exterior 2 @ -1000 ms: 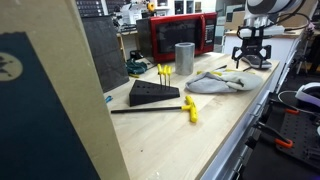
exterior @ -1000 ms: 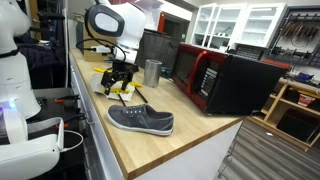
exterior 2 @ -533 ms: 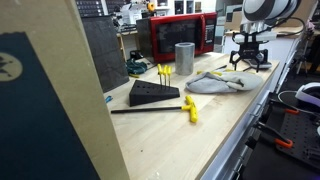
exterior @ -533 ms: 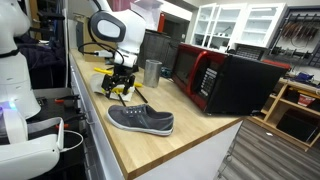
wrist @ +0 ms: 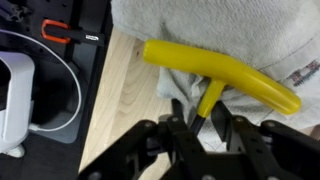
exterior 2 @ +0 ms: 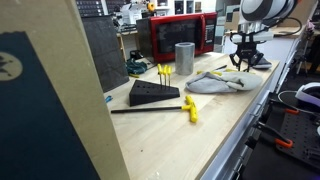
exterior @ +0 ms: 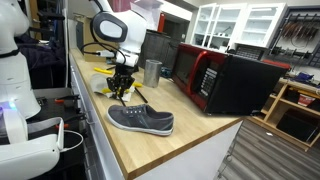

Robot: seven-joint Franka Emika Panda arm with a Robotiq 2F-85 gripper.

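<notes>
A yellow T-handle tool (wrist: 220, 75) lies on a pale grey cloth (wrist: 200, 25) at the counter's edge. In the wrist view my gripper (wrist: 198, 108) has its two fingers on either side of the tool's thin stem, just below the yellow crossbar. In both exterior views the gripper (exterior: 121, 90) (exterior 2: 245, 62) points straight down at the cloth, beyond a grey shoe (exterior: 141, 119) (exterior 2: 218, 82) in the first. The stem's lower end is hidden between the jaws.
A metal cup (exterior: 152, 72) and a red microwave (exterior: 205, 75) stand behind. A black wedge rack (exterior 2: 152, 93) holds more yellow tools; one yellow tool (exterior 2: 189, 109) and a black rod lie in front of it. White gear and a cable (wrist: 20, 100) sit below the counter edge.
The jaws stood wide open a second ago and have now closed in on the tool's stem. The arm has dropped slightly toward the cloth.
</notes>
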